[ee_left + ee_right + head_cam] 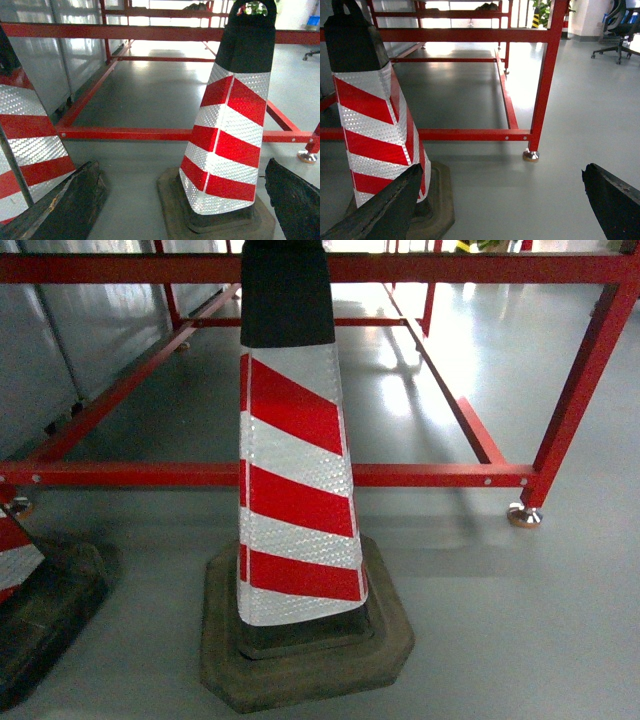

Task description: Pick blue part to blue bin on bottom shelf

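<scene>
While no blue part, bin or shelf shows, both grippers (175, 200) (505, 200) hang spread, empty, facing red-white striped traffic cone (295, 490) and red steel frame (300, 473).

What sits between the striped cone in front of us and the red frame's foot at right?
Only bare grey floor lies between the cone and the frame foot, in the head view; the right wrist view agrees.

**An industrial hall or workshop floor**

A red-and-white striped traffic cone (295, 510) on a rubber base stands on smooth grey coated floor (500, 620). Just behind the cone runs a bolted red steel frame (430, 475) on levelling feet; grey panelled walls (75, 55) lie left of the cone, office chairs (617, 30) far right.
</scene>
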Controlling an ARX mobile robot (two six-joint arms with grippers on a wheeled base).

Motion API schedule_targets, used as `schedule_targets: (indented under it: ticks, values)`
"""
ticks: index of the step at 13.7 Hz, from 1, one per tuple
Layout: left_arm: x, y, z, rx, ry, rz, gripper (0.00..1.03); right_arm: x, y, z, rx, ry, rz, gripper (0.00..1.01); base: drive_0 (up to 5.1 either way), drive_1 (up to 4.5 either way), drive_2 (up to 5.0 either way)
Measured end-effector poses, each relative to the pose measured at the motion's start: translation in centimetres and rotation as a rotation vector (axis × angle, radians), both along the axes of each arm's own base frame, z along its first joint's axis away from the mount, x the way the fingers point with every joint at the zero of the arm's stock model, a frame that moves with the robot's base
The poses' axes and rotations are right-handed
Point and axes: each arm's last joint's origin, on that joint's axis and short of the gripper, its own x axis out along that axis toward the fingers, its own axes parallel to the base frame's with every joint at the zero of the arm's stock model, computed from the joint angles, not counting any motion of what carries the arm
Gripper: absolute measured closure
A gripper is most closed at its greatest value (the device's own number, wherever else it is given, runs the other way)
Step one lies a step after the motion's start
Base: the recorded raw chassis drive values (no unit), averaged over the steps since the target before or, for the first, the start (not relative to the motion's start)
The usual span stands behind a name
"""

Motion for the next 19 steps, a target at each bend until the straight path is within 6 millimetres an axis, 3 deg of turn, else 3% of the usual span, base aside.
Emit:
schedule_targets:
  ticks: [19]
  values:
    - [0.0,0.0,0.0,0.0,0.0,0.0,0.05,0.0,0.0,0.0,0.0,0.0,0.0,0.03,0.0,0.0,0.0]
